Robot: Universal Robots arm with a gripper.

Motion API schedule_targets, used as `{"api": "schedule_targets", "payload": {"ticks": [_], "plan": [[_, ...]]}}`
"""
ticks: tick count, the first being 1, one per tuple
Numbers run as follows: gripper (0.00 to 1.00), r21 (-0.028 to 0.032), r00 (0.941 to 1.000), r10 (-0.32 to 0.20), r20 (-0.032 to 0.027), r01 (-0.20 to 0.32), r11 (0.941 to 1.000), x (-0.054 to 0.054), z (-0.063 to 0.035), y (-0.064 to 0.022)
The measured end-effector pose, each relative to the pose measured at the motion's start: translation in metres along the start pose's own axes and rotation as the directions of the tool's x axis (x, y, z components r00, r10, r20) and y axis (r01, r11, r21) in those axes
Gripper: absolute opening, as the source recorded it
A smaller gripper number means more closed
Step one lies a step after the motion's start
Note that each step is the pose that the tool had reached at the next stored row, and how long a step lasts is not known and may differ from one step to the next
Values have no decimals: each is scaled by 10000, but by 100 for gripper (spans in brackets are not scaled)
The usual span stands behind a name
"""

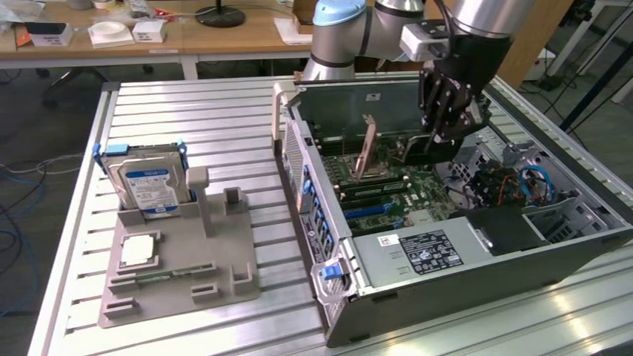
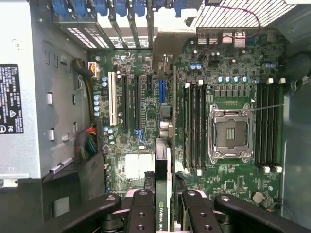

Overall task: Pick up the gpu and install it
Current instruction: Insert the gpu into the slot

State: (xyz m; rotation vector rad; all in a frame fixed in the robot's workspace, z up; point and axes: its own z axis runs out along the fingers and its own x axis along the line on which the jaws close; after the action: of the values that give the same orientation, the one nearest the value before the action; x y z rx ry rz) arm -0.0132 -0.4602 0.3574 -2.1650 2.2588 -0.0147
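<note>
My gripper [image 1: 444, 132] hangs inside the open computer case [image 1: 327, 245], above the motherboard [image 1: 396, 194]. It is shut on the gpu [image 1: 428, 151], a thin black card that hangs below the fingers. In the wrist view the gpu [image 2: 164, 184] shows edge-on as a narrow dark slab between the two black fingers [image 2: 142, 213], with my gripper [image 2: 164, 216] clamped on its sides. The card floats over the motherboard [image 2: 228, 194], near the expansion slots [image 2: 130, 104] and beside the memory slots [image 2: 193, 126]. It touches no slot that I can see.
The CPU socket [image 2: 229, 132] lies open beside the memory slots. A power supply [image 1: 428, 251] fills the case's near end, with cables [image 1: 514, 185] at the exterior view's right. On the grey fixture [image 1: 178, 285] at the exterior view's left stand a hard drive [image 1: 148, 185] and a silver chip [image 1: 138, 251].
</note>
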Motion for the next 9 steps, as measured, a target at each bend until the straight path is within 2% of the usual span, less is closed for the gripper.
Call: {"api": "schedule_targets", "payload": {"ticks": [9], "plan": [[26,0,10000,-2,0,2,10000,4,163,13]]}}
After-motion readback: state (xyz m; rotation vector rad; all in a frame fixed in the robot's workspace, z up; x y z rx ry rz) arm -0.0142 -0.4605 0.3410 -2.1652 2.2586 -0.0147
